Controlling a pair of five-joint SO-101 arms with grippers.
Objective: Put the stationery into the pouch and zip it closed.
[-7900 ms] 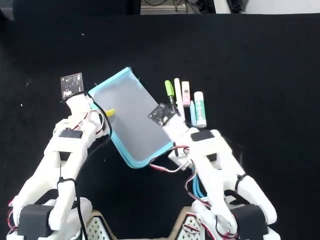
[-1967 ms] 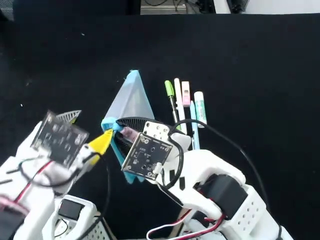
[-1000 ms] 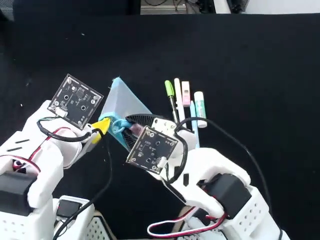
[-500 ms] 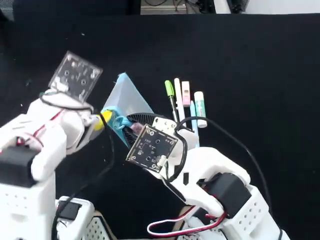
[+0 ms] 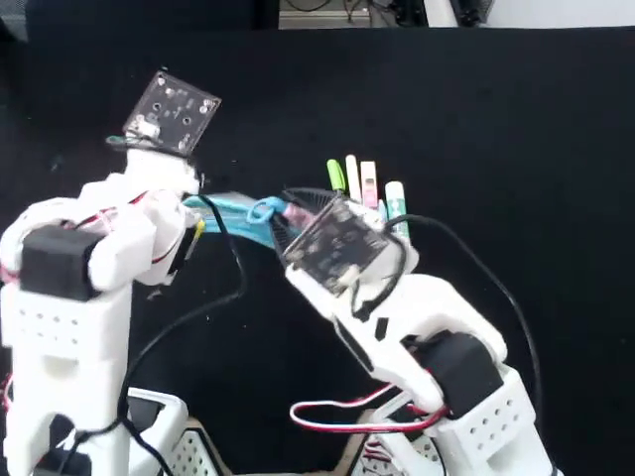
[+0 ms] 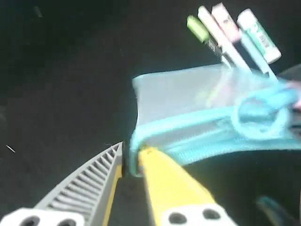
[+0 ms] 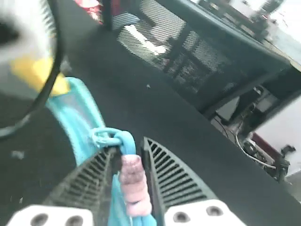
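Pouch up off the surface, stretched between two grippers

We've got the left gripper (image 6: 131, 160) clamped on the pouch (image 6: 197, 108) at its corner, and the right gripper (image 7: 128, 146) pinched on the pink zip pull (image 7: 131, 181) at the other end. A second ago the pouch hung as a tilted wedge low between the arms; now the left arm has gone up and we see it edge-on, pulled taut. That tension looks like the zip being worked open. The stationery (image 5: 367, 188) lies in its row on the surface (image 5: 496, 119) just behind, so we judge loading has not begun.
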